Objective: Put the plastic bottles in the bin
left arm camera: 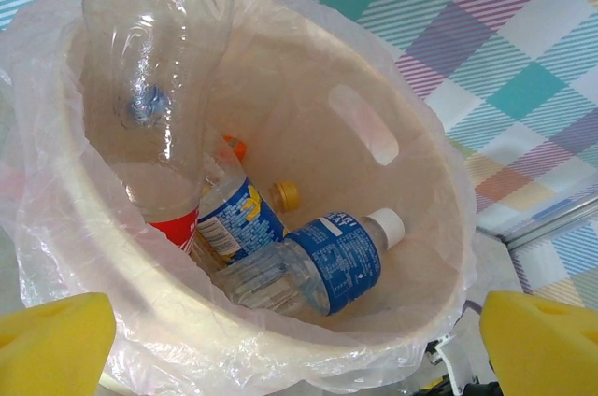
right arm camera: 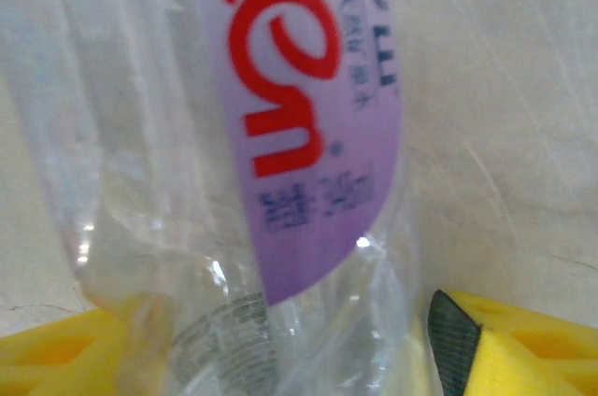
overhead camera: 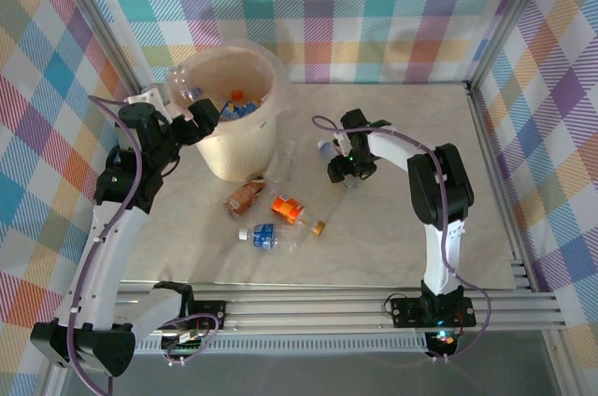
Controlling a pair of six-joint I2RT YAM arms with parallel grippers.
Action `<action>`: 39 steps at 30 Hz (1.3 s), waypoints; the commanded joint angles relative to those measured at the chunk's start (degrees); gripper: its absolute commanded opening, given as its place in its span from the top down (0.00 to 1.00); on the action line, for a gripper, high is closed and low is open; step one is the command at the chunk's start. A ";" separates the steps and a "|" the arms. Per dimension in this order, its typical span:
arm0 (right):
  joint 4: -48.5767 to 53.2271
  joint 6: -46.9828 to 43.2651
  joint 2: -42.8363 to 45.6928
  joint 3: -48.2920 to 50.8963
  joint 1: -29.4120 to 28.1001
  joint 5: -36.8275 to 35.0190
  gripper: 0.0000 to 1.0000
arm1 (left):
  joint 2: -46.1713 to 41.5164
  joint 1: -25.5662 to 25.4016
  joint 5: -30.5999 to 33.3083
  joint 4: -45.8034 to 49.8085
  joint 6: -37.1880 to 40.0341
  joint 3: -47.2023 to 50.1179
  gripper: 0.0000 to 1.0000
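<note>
Right of the round cream bag-lined bin (overhead camera: 245, 146), the right gripper (overhead camera: 346, 172) straddles a clear purple-labelled plastic bottle (right arm camera: 299, 134), and I cannot tell whether it is clamped yet, so squeezing and lifting come next; the left gripper (overhead camera: 202, 116) gapes at the bin's rim.

You have a pale, marbled table (overhead camera: 411, 256) under everything, its surface faintly veined. Plaid cloth (overhead camera: 374, 13) in pink, teal, yellow and purple checks hangs along the far side and continues down the left and right. Slanting aluminium posts (overhead camera: 515, 13) stand at the far corners, and aluminium rails (overhead camera: 318, 307) run across the near edge.
</note>
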State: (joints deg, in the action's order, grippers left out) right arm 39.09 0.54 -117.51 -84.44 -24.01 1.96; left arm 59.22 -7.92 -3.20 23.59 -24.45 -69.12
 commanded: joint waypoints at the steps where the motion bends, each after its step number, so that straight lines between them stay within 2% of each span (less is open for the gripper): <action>1: 0.11 -0.28 -0.58 -0.68 0.31 -0.02 0.33 | -0.73 0.62 -0.66 -2.02 -0.68 0.48 0.00; 4: -0.64 0.07 1.30 0.54 0.28 -0.20 0.41 | -0.49 0.63 -1.34 -2.15 -0.58 0.40 0.00; 15: -4.79 2.86 15.60 7.39 -0.14 1.30 0.55 | 0.80 -1.50 -4.22 -4.57 -1.15 0.65 0.00; 20: -9.84 4.94 25.46 12.21 -0.75 6.20 0.55 | 3.16 -5.83 -5.38 -6.62 -0.95 0.02 0.00; 28: -23.04 9.69 39.51 20.69 -2.05 21.00 0.56 | 10.38 -14.82 -8.34 -13.29 -2.07 -1.90 0.00; 34: -31.39 13.12 43.27 24.14 -4.91 26.93 0.56 | 17.71 -20.07 -16.25 -20.71 -5.88 -4.51 0.00; 39: -35.43 14.70 43.77 24.55 -6.66 28.65 0.56 | 22.34 -24.16 -18.02 -19.26 -4.82 -8.94 0.01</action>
State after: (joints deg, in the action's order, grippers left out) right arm 9.41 13.30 -75.26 -60.12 -30.00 26.81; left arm 80.31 -30.20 -17.54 4.40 -28.77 -75.18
